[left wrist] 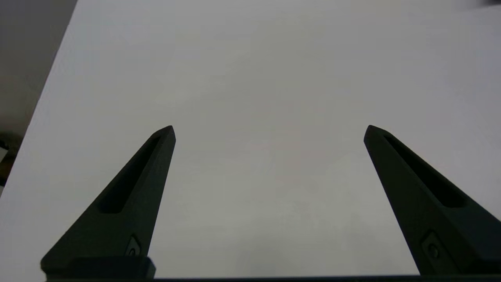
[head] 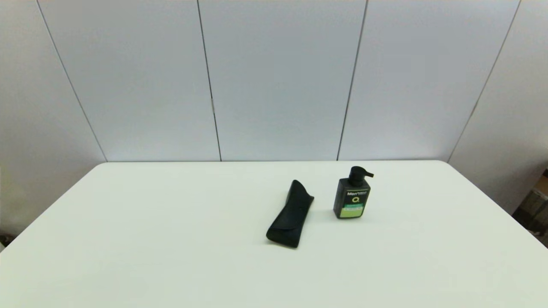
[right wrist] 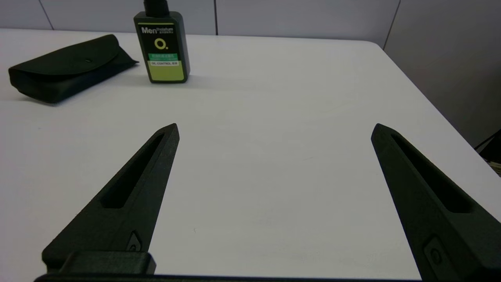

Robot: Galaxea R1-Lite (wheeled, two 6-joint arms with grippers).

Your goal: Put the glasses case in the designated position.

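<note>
With both claws spread and empty, the right claw [right wrist: 274, 131] well short of its target and the left claw [left wrist: 270, 131] over bare tabletop [head: 171, 256], the glasses case [head: 291, 216] lies just beside a pump bottle [head: 352, 199], which a careless reach could topple.

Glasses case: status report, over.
Both grippers, left and right, open, empty, held back. Glasses case flat on table, untouched. Pump bottle upright just to its right, apart.
</note>
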